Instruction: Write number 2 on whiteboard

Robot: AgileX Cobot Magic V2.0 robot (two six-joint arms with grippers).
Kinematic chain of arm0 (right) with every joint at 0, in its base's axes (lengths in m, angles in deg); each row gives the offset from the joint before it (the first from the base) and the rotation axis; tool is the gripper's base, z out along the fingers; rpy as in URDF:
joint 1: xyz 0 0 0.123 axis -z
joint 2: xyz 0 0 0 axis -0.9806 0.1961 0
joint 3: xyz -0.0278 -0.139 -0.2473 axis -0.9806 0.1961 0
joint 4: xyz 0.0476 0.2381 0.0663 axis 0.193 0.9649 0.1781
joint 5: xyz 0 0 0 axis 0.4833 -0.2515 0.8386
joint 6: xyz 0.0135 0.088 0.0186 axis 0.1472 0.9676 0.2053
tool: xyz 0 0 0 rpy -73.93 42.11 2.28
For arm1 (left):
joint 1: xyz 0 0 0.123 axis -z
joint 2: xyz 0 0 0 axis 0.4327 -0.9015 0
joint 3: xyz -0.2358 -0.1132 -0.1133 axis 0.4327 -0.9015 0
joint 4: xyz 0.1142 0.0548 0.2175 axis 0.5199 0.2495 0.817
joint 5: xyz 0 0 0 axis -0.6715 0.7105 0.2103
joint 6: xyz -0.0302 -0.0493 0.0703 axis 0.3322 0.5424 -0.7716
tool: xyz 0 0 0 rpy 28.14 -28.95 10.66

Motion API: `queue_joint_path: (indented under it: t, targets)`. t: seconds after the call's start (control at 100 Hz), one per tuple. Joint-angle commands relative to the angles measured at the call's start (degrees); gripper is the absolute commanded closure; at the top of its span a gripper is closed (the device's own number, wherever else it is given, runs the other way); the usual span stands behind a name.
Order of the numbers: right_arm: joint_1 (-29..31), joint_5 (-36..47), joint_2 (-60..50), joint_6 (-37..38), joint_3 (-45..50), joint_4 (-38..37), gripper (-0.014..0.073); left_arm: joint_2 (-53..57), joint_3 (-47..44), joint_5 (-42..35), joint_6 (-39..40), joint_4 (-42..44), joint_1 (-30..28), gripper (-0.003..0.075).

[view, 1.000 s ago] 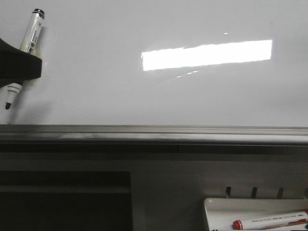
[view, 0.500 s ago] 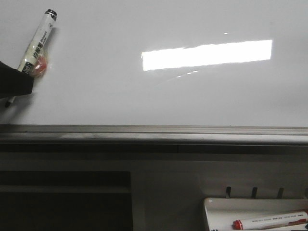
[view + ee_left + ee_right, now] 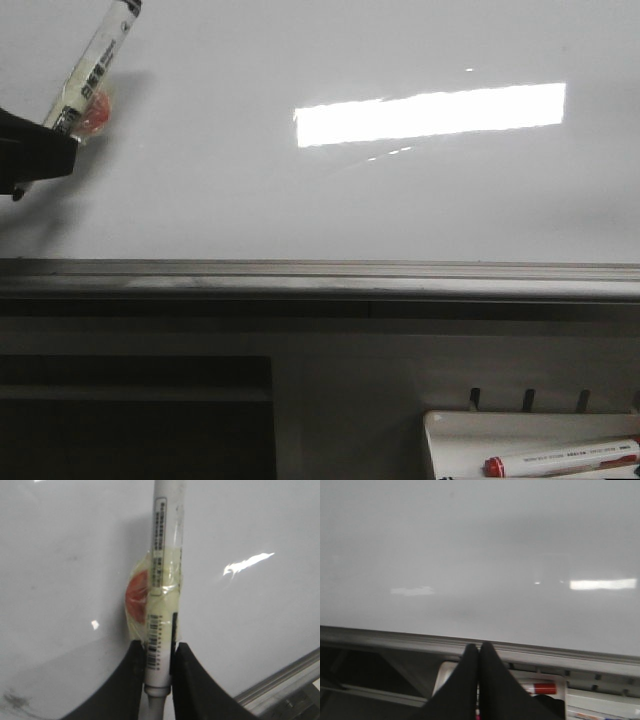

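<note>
Whiteboard (image 3: 330, 200) lies behind left claw (image 3: 159, 667) — pinching marker (image 3: 162, 580); right claw (image 3: 479, 652) pressed together.

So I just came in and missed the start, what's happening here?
The left gripper is shut on a marker, held tilted in front of the whiteboard at its left side. No stroke of the 2 shows on the board. The right gripper is shut and holds nothing, above a tray holding a red-capped marker.

Dim, grey frames; a bright rectangular glare on the whiteboard (image 3: 400, 200), well right of the left gripper (image 3: 30, 160); right wrist view blurred.
</note>
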Motion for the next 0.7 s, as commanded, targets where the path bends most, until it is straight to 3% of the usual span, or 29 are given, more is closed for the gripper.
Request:
queue_joint_path:
  t: [0.0, 0.09, 0.18, 0.37, 0.44, 0.58, 0.69]
  targets:
    - [-1.0, 3.4, 2.0, -11.7, -1.8, 12.5, 0.0654, 3.1, 1.8, -4.1, 0.0, 5.8, 1.0, 0.0741]
    - [-3.7, 3.4, 3.8, -22.0, -2.0, 21.8, 0.0651, 4.8, 1.8, -4.1, 0.0, 12.8, 2.8, 0.0741]
    - [-7.7, 3.5, 6.4, -29.6, -2.8, 25.6, 0.0597, 5.8, 1.8, -4.1, 0.0, 17.8, 4.8, 0.0741]
    - [-24.2, 7.0, 13.4, -36.5, -7.0, 25.1, 0.0263, 5.9, 1.8, -3.6, 0.0, 23.3, 8.6, 0.0741]
    - [-30.3, 9.5, 16.3, -38.8, -8.9, 22.5, 0.0186, 5.9, 1.8, -3.6, 0.0, 27.4, 9.9, 0.0741]
    - [-38.6, 14.0, 22.9, -38.8, -12.6, 19.5, 0.0174, 5.9, 1.8, -2.4, 0.0, 32.3, 11.8, 0.0741]
    - [-41.4, 16.0, 28.4, -38.8, -14.9, 19.5, 0.0174, 5.9, 1.8, -2.4, 0.0, 32.9, 12.3, 0.0741]
